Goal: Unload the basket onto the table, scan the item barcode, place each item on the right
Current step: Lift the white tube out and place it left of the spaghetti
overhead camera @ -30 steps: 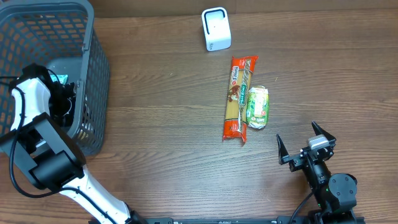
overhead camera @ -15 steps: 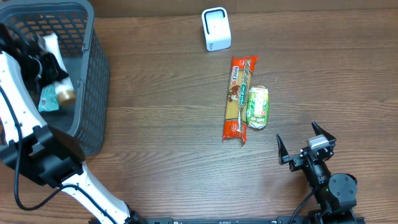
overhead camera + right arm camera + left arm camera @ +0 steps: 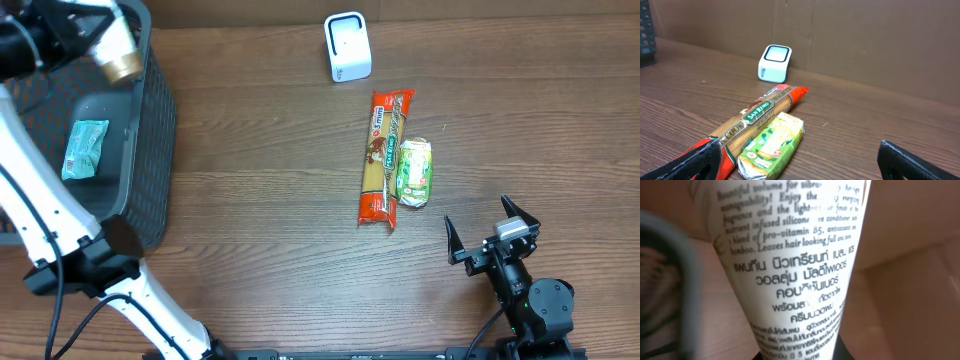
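We see our left pincer (image 3: 72, 28) over the far rim of the basket (image 3: 155, 130), pinching a gold-capped white tube (image 3: 795, 270), our right pincer (image 3: 492, 232) spread, far right of the basket

I'm looking at a dark wood-grain tabletop (image 3: 260, 200), with a plain brown wall (image 3: 865, 40) behind it, evenly lit.

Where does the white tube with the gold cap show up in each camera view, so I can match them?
Overhead: white tube at top left, above the grey basket.
Left wrist: it fills the middle, print facing the camera.
Right wrist: not in it.
Shared landmark: the basket, probably the blurred grey curve at left in the left wrist view, and a sliver at the right wrist view's top left edge.
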Available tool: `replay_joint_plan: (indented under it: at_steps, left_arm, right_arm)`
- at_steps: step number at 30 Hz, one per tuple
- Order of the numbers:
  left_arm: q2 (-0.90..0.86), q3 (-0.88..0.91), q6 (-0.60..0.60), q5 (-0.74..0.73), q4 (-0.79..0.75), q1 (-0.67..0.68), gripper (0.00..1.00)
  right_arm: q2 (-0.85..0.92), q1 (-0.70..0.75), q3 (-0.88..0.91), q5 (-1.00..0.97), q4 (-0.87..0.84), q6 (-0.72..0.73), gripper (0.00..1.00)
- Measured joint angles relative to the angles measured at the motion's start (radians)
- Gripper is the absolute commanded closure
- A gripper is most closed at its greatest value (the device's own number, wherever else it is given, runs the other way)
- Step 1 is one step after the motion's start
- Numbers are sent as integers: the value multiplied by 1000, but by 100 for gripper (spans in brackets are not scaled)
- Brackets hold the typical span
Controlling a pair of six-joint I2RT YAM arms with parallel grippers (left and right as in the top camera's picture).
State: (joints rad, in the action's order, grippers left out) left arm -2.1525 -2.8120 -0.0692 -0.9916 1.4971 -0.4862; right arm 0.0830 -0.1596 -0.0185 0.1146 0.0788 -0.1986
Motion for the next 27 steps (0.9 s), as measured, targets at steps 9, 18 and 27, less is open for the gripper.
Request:
replay_joint_plan:
  at_steps: [9, 18, 27]
  left_arm:
    - [0, -3, -55, 6, 78, 338, 96]
    - [0, 142, -97, 566, 147, 741, 96]
    - [0, 590, -294, 925, -82, 974, 96]
  right_arm:
    - [0, 0, 0, 0, 0, 0, 0]
    - [0, 0, 0, 0, 0, 0, 0]
    - [0, 0, 0, 0, 0, 0, 0]
